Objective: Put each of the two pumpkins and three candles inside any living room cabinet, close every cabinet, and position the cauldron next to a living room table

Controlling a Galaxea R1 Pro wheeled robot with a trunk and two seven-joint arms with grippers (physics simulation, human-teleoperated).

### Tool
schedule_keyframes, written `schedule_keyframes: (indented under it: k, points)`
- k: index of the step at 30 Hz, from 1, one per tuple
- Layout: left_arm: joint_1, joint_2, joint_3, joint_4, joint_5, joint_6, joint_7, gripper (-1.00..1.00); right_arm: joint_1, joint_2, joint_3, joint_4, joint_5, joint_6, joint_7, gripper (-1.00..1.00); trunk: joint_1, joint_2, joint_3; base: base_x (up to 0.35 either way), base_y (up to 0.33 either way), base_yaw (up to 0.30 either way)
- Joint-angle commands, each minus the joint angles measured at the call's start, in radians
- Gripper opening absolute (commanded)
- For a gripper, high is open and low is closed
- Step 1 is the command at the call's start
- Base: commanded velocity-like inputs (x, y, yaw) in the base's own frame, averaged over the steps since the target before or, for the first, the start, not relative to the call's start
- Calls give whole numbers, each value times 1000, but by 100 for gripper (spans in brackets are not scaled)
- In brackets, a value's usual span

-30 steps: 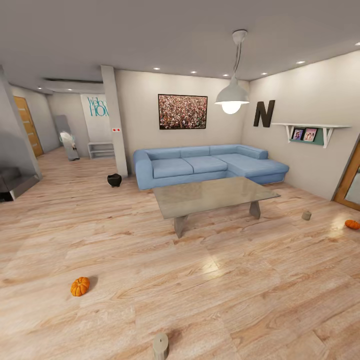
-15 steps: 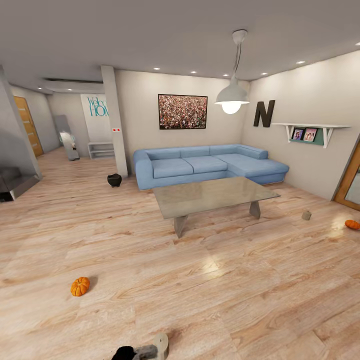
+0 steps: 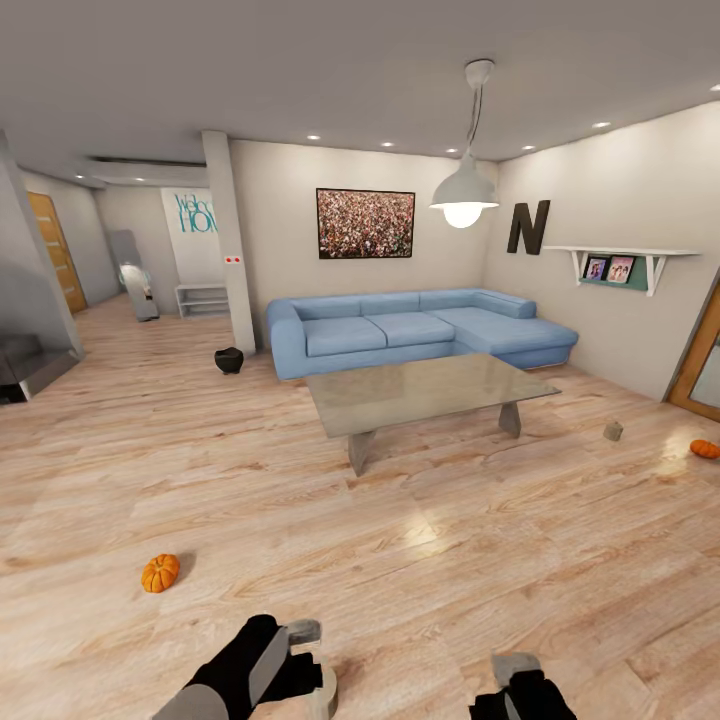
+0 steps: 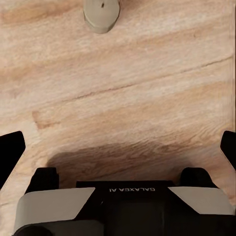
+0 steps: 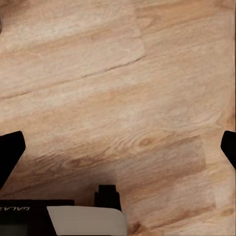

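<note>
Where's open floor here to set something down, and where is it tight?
Widest bare floor lies between the glass table and the grippers. Another stretch runs between the black pot and the near pumpkin. Tightest is by the left gripper, close to a candle.

A light wood plank floor is bounded by pale walls, with a blue corner sofa lit by a white pendant lamp.

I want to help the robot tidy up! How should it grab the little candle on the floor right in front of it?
Grip the candle around its round side wall, coming down from above with the open left gripper. It stands upright on the floor with free space all round, so probably a finger fits on each side.
</note>
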Motion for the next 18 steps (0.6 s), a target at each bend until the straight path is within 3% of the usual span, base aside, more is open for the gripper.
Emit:
schedule_keyframes:
  k: [1,5,12,15,16,18]
  points:
    - [-6,0,2,-2,11,5,7,100,-16,0,0,1,8,9,2,100,0,-1,-1,0,0,0]
    - [-31,0,1,-5,10,6,-3,100,-118,1,0,35,7,31,1,100,0,-1,-1,0,0,0]
    - [-40,0,-4,-42,9,0,-51,100,-220,2,-1,47,1,138,6,100,0,-1,-1,0,0,0]
    - [-41,0,-31,-51,9,-2,-53,100,-237,3,-1,42,0,152,5,100,0,-1,-1,0,0,0]
    - [-41,0,-71,-55,9,-3,-52,100,-244,3,-1,36,0,158,4,100,0,-1,-1,0,0,0]
    - [-41,0,-111,-57,9,-2,-52,100,-248,2,-1,31,0,161,3,100,0,-1,-1,0,0,0]
